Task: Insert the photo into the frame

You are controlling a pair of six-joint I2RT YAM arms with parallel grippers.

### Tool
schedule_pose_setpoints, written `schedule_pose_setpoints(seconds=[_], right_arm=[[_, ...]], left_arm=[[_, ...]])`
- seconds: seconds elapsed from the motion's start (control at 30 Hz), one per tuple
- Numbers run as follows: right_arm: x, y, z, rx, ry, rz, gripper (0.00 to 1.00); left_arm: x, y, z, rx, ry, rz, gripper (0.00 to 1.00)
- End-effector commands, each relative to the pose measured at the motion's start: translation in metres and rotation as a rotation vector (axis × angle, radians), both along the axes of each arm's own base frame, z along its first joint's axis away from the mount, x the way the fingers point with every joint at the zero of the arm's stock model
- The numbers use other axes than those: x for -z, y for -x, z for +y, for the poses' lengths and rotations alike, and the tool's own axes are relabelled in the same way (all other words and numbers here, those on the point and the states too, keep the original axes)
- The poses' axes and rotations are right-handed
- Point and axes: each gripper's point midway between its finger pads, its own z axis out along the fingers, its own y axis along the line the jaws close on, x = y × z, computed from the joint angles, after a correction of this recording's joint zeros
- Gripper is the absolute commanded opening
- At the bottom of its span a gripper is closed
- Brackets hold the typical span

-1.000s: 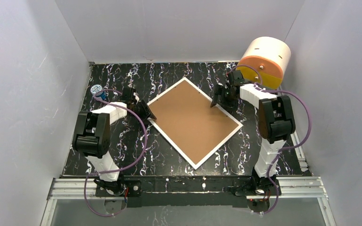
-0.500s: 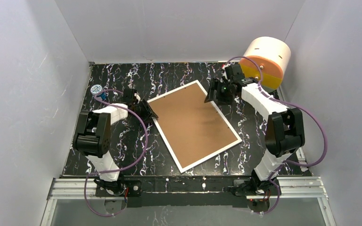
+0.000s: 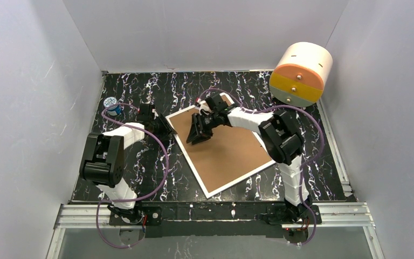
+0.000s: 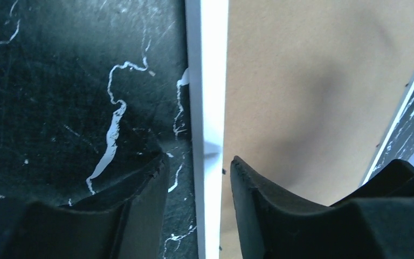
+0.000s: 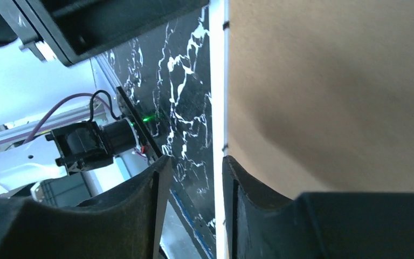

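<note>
The frame (image 3: 232, 154) lies back up on the black marbled table, showing its brown board and narrow white rim. The photo is not in view. My left gripper (image 3: 166, 128) sits at the frame's left edge. In the left wrist view it (image 4: 199, 162) is open, its jaws standing either side of the white rim (image 4: 207, 81) with a gap on both sides. My right gripper (image 3: 197, 137) hangs over the frame's far-left part. In the right wrist view it (image 5: 194, 159) is open, with the rim (image 5: 218, 81) just beside one finger (image 5: 259, 216).
A white-and-orange drum (image 3: 301, 73) stands at the back right corner. A small blue-and-white object (image 3: 111, 104) lies at the table's far left. White walls close in the table on three sides.
The frame has turned clockwise on the table. My right arm has swung from the frame's far right corner across to its far-left part. My left gripper stays at the left edge.
</note>
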Motion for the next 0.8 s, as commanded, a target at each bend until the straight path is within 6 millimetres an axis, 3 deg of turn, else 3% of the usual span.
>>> schedule_pose_setpoints(seconds=[0.0, 0.3, 0.77], right_arm=[[-0.034, -0.005, 0.041, -0.043, -0.143, -0.019, 0.45], [-0.007, -0.018, 0.062, -0.021, -0.144, 0.035, 0.21], [0.019, -0.039, 0.077, 0.013, -0.123, 0.045, 0.19]], left_arm=[[0.013, 0.01, 0.008, -0.023, -0.037, 0.034, 0.38], [0.042, 0.037, 0.02, -0.038, -0.089, 0.122, 0.22], [0.065, 0.067, 0.02, -0.032, -0.074, 0.187, 0.18]])
